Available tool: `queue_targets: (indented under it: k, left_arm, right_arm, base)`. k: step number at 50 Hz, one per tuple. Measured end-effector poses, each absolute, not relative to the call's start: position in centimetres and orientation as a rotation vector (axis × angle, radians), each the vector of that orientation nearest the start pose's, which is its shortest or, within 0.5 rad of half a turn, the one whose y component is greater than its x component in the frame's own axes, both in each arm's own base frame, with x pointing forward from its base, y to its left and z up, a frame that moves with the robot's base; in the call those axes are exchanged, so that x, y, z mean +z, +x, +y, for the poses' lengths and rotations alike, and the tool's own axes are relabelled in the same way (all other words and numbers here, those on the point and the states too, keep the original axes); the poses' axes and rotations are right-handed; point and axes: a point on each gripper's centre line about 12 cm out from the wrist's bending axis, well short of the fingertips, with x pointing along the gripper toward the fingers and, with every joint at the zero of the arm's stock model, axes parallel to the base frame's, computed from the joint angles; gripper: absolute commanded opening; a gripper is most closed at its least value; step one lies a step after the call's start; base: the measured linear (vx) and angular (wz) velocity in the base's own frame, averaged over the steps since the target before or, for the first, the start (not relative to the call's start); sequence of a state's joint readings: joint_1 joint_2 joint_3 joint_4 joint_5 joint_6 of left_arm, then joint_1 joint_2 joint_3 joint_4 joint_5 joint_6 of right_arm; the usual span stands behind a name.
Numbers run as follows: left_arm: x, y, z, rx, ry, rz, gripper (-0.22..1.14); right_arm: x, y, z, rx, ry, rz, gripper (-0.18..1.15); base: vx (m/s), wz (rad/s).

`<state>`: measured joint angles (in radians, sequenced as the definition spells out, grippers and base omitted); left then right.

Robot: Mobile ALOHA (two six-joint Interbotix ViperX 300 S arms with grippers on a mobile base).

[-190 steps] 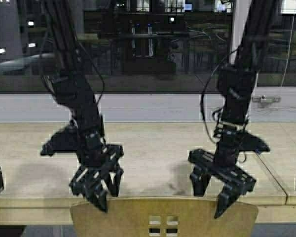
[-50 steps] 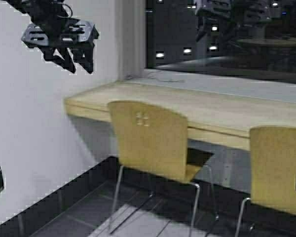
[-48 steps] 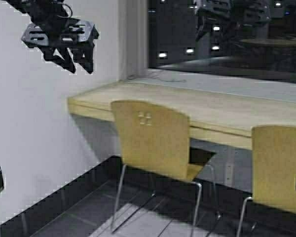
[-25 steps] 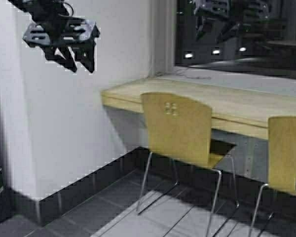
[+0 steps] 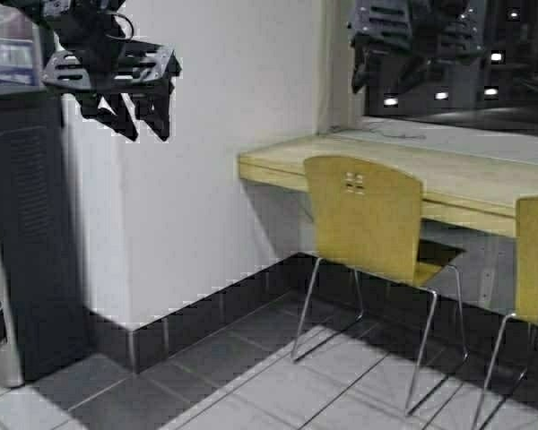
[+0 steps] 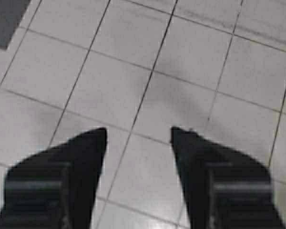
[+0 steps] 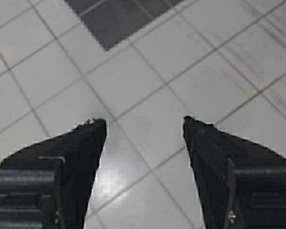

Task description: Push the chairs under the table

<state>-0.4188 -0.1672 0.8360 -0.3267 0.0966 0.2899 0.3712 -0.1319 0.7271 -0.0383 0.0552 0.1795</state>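
- Standing at centre right of the high view, the nearest yellow-tan moulded plywood chair (image 5: 369,219) on thin chrome legs has its curved backrest turned toward the camera and its seat front toward the long pale wooden table (image 5: 448,184); only the seat's front edge looks tucked under the top, so by my reckoning it is not yet pushed in.
- A second plywood chair (image 5: 535,260) of the same kind is cut off at the right edge, also backrest outward.
- The table runs from mid-frame off to the right below the dark window, its long axis slanting down to the right, with the chairs ranged along its thick front edge.
- The right gripper (image 5: 403,40), raised at top centre right, is the nearer one: the first chair lies below it and slightly left. Its fingers (image 7: 83,157) are spread apart over bare floor tiles, gripping nothing.
- The left gripper (image 5: 125,103) hangs at upper left before the white wall (image 5: 224,152) (well apart from both chairs), likewise spread wide with nothing between its fingers (image 6: 71,167).
- A dark cabinet (image 5: 27,233) fills the left side.
- Reaching the backrest likely means turning the base rightward first.
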Motion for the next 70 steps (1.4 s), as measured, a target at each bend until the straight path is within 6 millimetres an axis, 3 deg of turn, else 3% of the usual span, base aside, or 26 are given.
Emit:
queue_targets:
  k: [32, 41, 48, 70]
  left_arm:
    - [17.4, 30.4, -14.0, -0.412, 0.092, 0.737, 0.82]
    - [16.8, 30.5, -13.8, -0.393, 0.065, 0.763, 0.82]
    - [15.1, 30.4, -14.2, -0.398, 0.078, 0.813, 0.82]
    - [13.8, 30.6, -14.1, -0.394, 0.085, 0.870, 0.82]
  right_arm:
    - [19.3, 33.9, 12.9, 0.304, -0.003, 0.690, 0.87]
    - [18.8, 33.8, 13.1, 0.308, -0.014, 0.707, 0.87]
    - [17.7, 34.7, 12.4, 0.280, -0.009, 0.734, 0.87]
    - [18.5, 34.2, 12.6, 0.288, -0.009, 0.724, 0.87]
  base:
    - [-0.39, 0.06]
    - [-0.36, -0.19]
    - [-0.41, -0.24]
    - [-0.32, -0.18]
